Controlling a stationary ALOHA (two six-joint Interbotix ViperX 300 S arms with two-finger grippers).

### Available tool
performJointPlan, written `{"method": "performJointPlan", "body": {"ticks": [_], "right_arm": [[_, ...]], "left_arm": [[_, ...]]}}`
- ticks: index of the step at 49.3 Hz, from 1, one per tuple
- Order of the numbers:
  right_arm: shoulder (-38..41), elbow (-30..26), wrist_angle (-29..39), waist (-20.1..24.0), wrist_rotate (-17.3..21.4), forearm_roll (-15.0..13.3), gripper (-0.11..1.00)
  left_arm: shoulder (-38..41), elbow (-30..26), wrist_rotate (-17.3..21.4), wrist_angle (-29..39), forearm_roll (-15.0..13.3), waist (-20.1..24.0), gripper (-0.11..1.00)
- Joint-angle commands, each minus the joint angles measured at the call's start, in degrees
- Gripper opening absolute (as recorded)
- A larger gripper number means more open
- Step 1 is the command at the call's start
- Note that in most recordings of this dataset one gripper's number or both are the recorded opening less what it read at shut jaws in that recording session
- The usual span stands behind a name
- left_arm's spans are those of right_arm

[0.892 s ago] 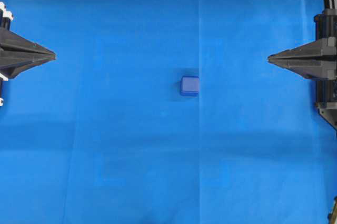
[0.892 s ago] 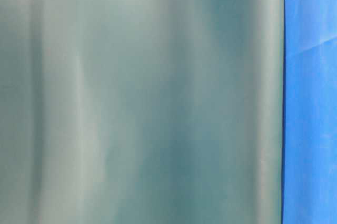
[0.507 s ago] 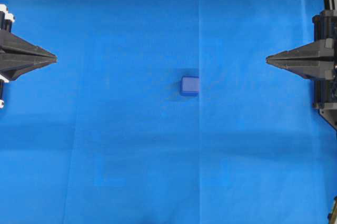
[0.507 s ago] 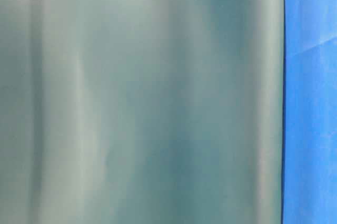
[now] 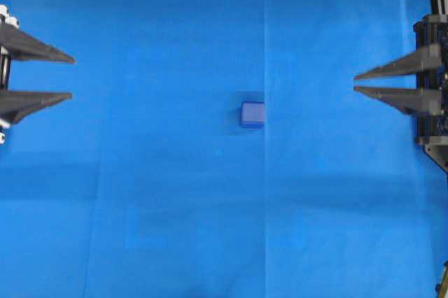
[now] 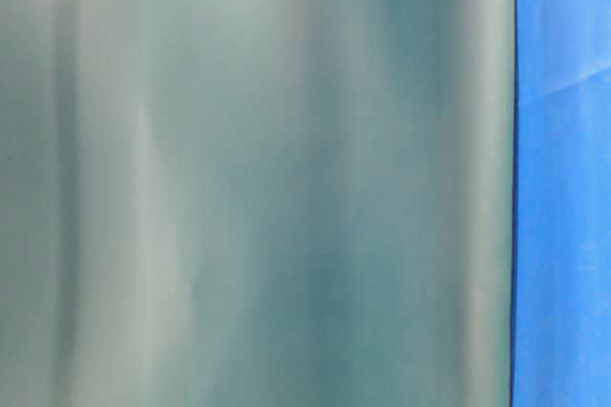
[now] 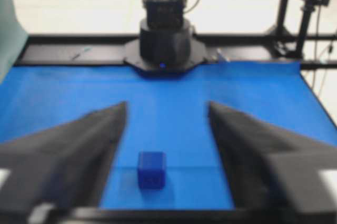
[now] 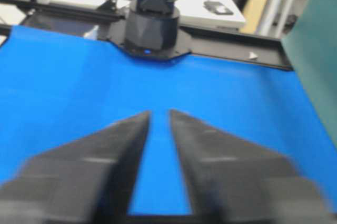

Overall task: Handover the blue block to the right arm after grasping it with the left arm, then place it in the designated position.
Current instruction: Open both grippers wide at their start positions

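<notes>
The blue block (image 5: 253,114) lies on the blue cloth near the middle of the overhead view. It also shows in the left wrist view (image 7: 151,169), on the cloth ahead of the fingers and nearer the left one. My left gripper (image 5: 72,76) is at the far left edge, wide open and empty, far from the block; it also shows in the left wrist view (image 7: 167,107). My right gripper (image 5: 355,81) is at the far right edge, open a small gap and empty; it also shows in the right wrist view (image 8: 159,113).
The blue cloth (image 5: 210,228) covers the table. The opposite arm's black base (image 7: 164,40) stands at the far edge of the cloth. A grey-green screen (image 6: 258,178) fills most of the table-level view.
Both grippers were shut and have opened: the left wide, the right a little. The block has not moved.
</notes>
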Motion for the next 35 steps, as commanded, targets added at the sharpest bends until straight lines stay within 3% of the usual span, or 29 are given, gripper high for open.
{"method": "performJointPlan", "body": {"ticks": [1,6,9,12,28,35], "right_arm": [[0.4,-1.5,-0.5,-0.4,0.3,0.4,0.37],[0.4,-1.4,-0.7,-1.1,0.4,0.4,0.71],[0.5,-1.4,-0.8,-1.6,0.4,0.4,0.86],[0.5,-1.4,-0.8,-1.9,0.4,0.4,0.95],[0.6,-1.4,-0.8,-2.0,0.4,0.5,0.97],[0.8,-1.4,-1.5,-2.0,0.4,0.5,0.97]], "left_arm": [[0.4,-0.6,-0.4,-0.5,0.2,-0.2,0.66],[0.4,-0.6,-0.8,-0.5,0.2,-0.2,0.89],[0.4,-0.6,-0.9,-0.5,0.2,-0.2,0.92],[0.4,-0.6,-0.9,-0.5,0.2,-0.2,0.91],[1.1,-0.8,-0.9,-0.8,0.1,-0.2,0.91],[4.7,-1.2,-0.8,-4.1,0.2,-0.2,0.91]]}}
